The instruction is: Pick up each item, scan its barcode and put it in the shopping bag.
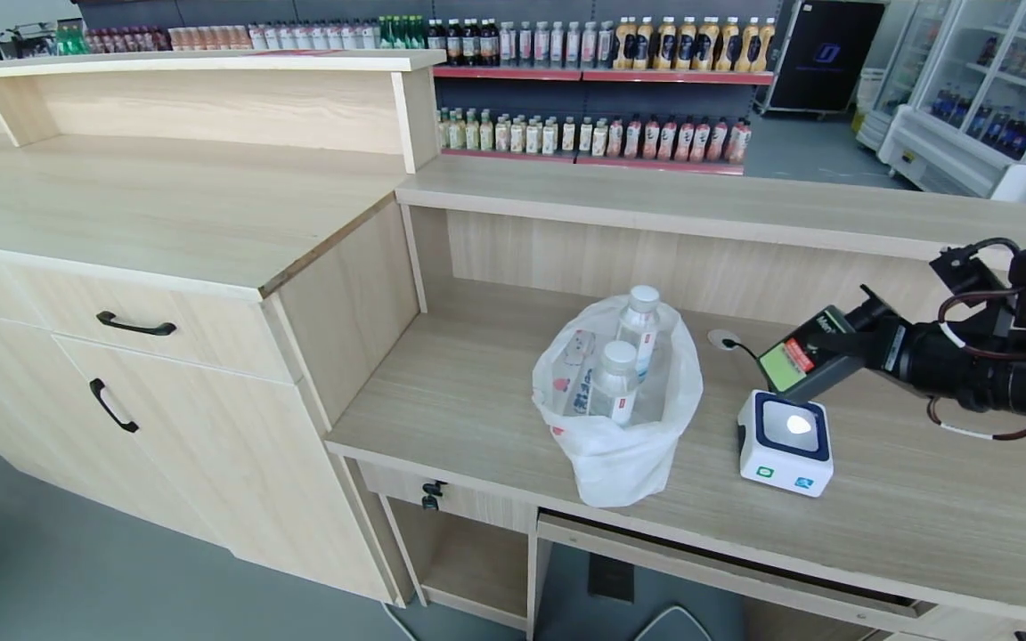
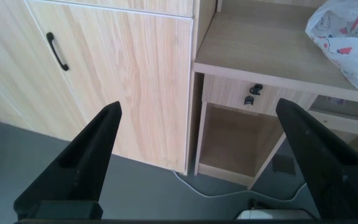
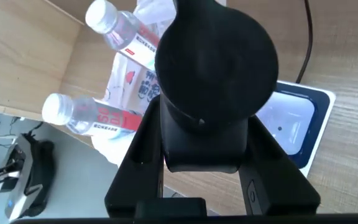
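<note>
Right gripper (image 1: 836, 347) clamped on box (image 1: 787, 363) tilted just above scanner (image 1: 785, 442); scan may fail if the barcode faces away.

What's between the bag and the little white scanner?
Nothing: the head view shows bare counter between the bag and the scanner.

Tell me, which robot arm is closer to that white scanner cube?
Right. The right gripper holds a small box just above the scanner; the left gripper hangs open in front of the counter, off beyond the shopping bag.
</note>
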`<state>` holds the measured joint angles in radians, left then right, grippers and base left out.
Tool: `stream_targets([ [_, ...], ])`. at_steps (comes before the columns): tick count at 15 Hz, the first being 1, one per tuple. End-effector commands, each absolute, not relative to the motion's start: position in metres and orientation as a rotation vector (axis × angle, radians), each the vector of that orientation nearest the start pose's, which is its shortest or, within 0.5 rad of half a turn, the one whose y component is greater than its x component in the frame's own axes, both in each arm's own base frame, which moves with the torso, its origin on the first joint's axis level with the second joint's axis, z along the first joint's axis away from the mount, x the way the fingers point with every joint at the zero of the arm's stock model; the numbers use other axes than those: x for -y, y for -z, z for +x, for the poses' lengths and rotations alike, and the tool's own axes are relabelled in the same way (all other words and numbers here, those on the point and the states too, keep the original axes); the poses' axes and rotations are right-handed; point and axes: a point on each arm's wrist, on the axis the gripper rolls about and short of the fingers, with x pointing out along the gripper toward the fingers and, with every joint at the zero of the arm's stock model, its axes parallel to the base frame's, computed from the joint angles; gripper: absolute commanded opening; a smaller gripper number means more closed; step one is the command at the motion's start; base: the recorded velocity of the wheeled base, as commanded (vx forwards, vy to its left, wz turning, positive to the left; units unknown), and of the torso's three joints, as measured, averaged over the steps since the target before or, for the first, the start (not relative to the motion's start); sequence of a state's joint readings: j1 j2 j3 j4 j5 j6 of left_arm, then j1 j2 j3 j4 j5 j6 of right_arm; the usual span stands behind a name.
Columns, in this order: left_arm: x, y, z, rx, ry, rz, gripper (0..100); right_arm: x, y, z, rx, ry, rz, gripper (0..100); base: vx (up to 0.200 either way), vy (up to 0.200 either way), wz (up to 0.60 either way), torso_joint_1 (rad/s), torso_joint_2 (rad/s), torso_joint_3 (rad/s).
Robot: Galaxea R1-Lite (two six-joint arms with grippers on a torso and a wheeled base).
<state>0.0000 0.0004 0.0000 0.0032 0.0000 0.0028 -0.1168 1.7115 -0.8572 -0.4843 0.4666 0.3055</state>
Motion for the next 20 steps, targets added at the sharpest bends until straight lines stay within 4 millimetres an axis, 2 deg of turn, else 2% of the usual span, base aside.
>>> stream_targets([
  [1,0.000,-0.075,-0.023,-0.003,0.000,0.003,100,0.029,-0.160,0.322,-0.461,-0.280,0.421,0,0.000,0.000,0.00,0.000,0.00,0.000],
  [8,0.000,-0.075,-0.023,-0.003,0.000,0.003,100,0.032,-0.141,0.346,-0.545,-0.256,0.445,0,0.000,0.000,0.00,0.000,0.00,0.000],
  [13,0.000,-0.075,-0.023,-0.003,0.000,0.003,100,0.034,-0.124,0.363,-0.554,-0.262,0.365,0,0.000,0.000,0.00,0.000,0.00,0.000],
  [20,0.000,-0.075,-0.023,-0.003,0.000,0.003,100,0.031,-0.121,0.365,-0.561,-0.270,0.365,0,0.000,0.000,0.00,0.000,0.00,0.000],
])
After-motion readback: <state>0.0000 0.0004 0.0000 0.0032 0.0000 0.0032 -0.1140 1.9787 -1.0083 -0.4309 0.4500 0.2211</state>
